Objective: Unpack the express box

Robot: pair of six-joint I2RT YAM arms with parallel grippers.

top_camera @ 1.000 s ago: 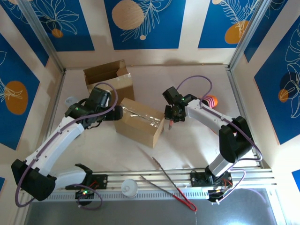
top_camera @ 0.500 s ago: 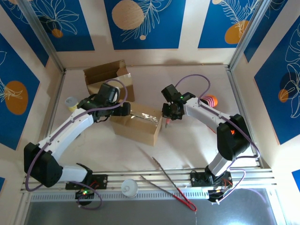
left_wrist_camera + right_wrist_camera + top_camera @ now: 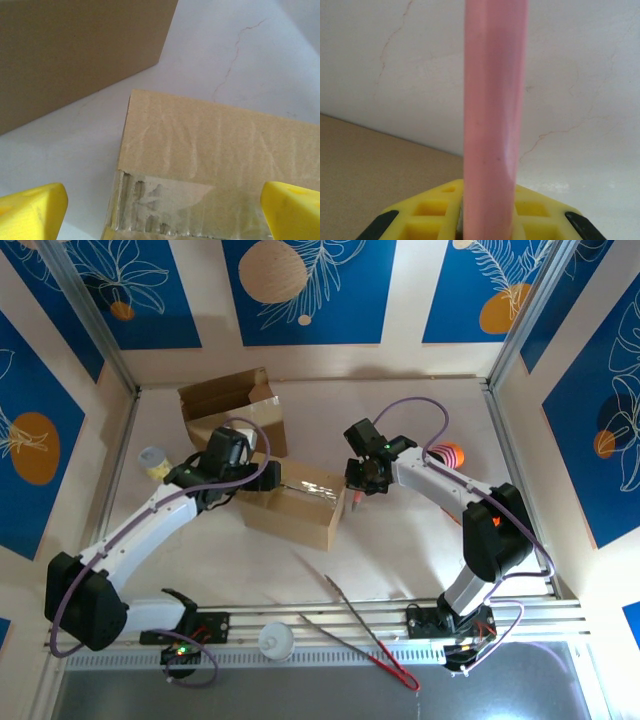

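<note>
I see the taped express box (image 3: pixel 297 502) near the centre of the top view. My left gripper (image 3: pixel 260 476) stands at its left end, with the yellow fingers (image 3: pixel 32 210) spread wide on both sides of the box corner. My right gripper (image 3: pixel 362 483), just right of the box, is pinching a pink stick (image 3: pixel 495 115) whose tip hangs beside the box's right edge.

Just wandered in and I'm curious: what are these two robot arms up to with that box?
They are working on unpacking a taped brown cardboard box in the middle of the white table. The left gripper hangs open over the box's left end. The right gripper is shut on a slim pink stick-like tool, held beside the box's right end. The box's top is closed, with clear tape across it.
</note>
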